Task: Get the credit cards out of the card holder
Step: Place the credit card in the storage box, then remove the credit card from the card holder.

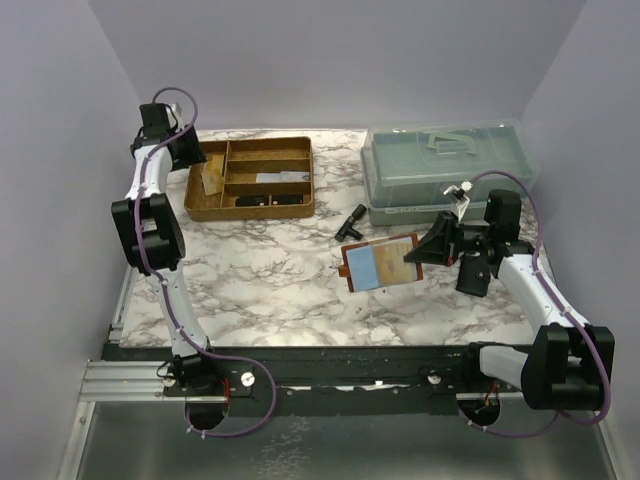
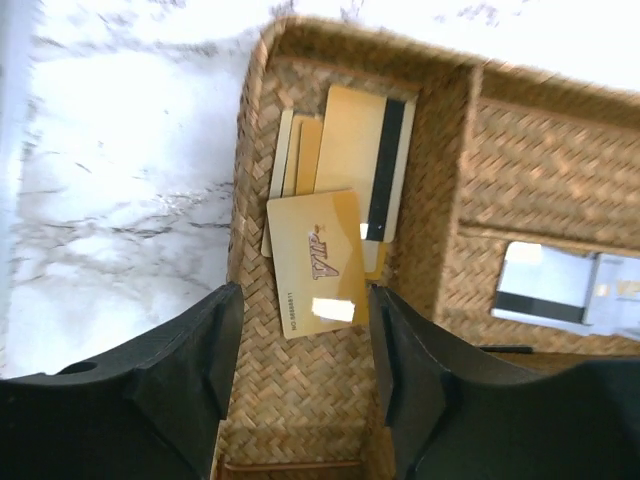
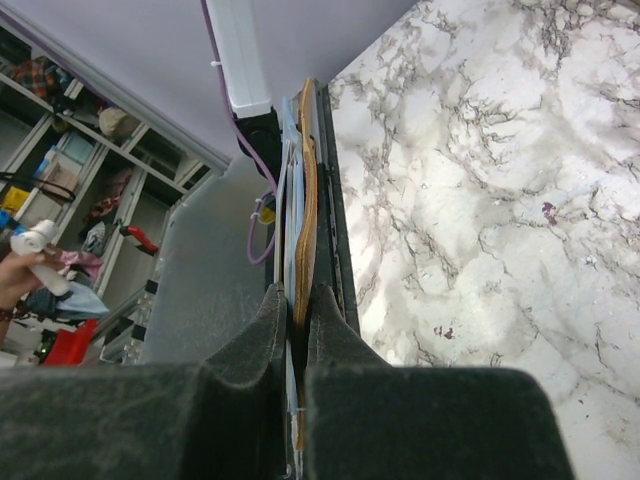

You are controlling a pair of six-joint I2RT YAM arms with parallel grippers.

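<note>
Your left claw (image 2: 305, 312) hangs over the woven tray (image 2: 248, 180) at the back left of the counter (image 1: 260, 285), fingers apart and gripping nothing. Below it, a loose pile of gold cards (image 2: 322, 275) lies in the tray's end compartment. The top one is face up and skewed, and another shows its dark stripe. In the next compartment over there's a pale card (image 2: 545, 287) with a dark stripe.

Over on your right, the right claw (image 3: 297, 305) is clamped on the edge of the card holder (image 3: 306, 200) and holds it up off the counter, right of centre. The holder hangs open towards the overhead camera, and a light blue card (image 1: 375, 266) sits inside it.

Behind the holder a small black piece (image 1: 352, 221) rests on the marble. A clear lidded box (image 1: 445, 165) stands at the back right.
</note>
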